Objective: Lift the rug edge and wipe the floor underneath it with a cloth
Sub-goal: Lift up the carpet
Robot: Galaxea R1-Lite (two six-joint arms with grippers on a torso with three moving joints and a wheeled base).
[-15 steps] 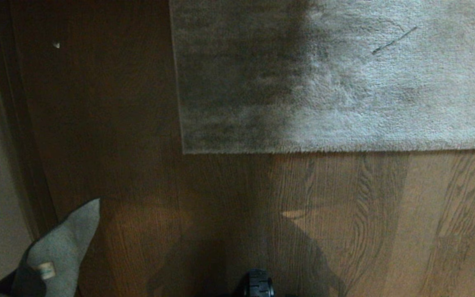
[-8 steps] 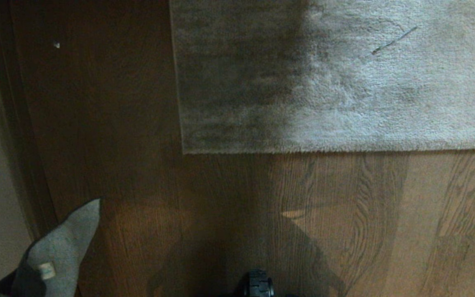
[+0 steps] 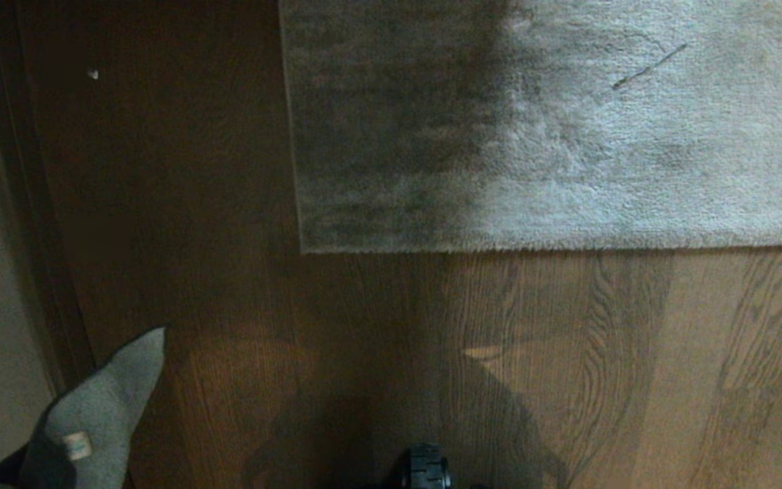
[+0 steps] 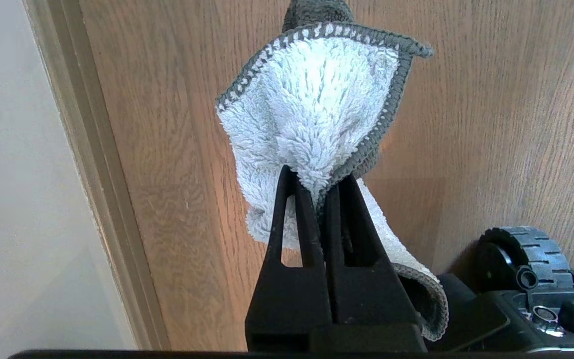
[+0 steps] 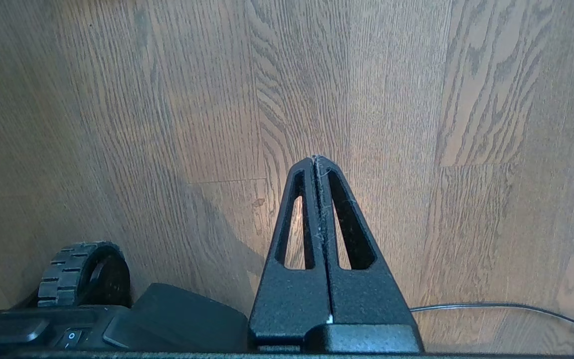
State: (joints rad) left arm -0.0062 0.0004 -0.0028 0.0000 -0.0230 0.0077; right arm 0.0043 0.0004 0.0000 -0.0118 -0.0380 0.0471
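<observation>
While the left gripper (image 4: 317, 182) hangs over the floor (image 3: 228, 272) beside the baseboard (image 4: 92, 164), clamped on the cloth (image 4: 312, 104), the rug edge (image 3: 499, 248) lies flat ahead; the right gripper (image 5: 317, 160) is empty, its fingers pressed together above bare planks.

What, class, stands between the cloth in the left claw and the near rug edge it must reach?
Nothing visible does. The cloth, pinched in the left claw, hangs at the near left; only bare floor lies between it and the rug edge, which lies flat.
</observation>
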